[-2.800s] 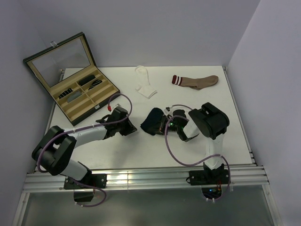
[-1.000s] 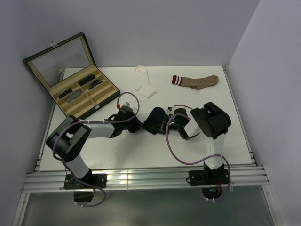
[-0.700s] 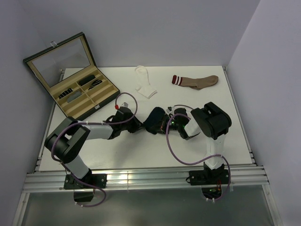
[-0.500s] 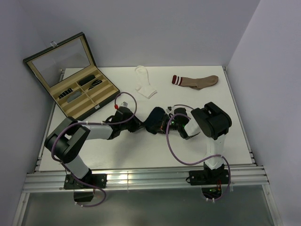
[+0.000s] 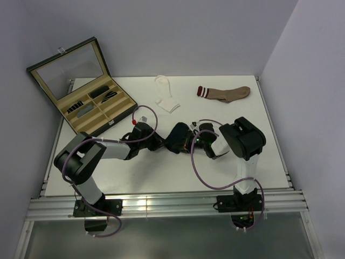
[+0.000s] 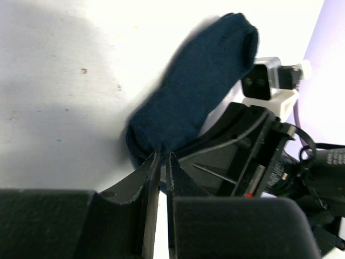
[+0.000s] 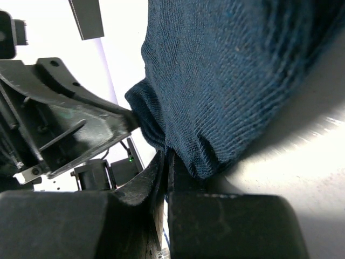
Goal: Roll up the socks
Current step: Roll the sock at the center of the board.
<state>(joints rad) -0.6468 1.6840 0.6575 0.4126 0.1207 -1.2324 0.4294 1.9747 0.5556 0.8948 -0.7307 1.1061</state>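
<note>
A navy sock [image 5: 177,137], bunched into a loose roll, lies mid-table between both grippers. My left gripper [image 5: 160,142] reaches it from the left, and its nearly closed tips [image 6: 163,155] are at the lower edge of the navy sock [image 6: 194,91]. My right gripper [image 5: 187,143] comes from the right and is shut [image 7: 167,154] on a fold of the same navy sock [image 7: 232,75]. A white sock [image 5: 166,100] lies flat at the back centre. A brown sock [image 5: 225,93] with a striped cuff lies flat at the back right.
An open display case [image 5: 81,91] with divided compartments holding small dark items stands at the back left, its glass lid raised. Purple cables loop beside both arms. Walls close in on the left, back and right of the white table [image 5: 161,172].
Since the earliest frame my left gripper has slid right up to the navy sock and nearly closed at its edge. Over the last second both grippers have barely moved.
</note>
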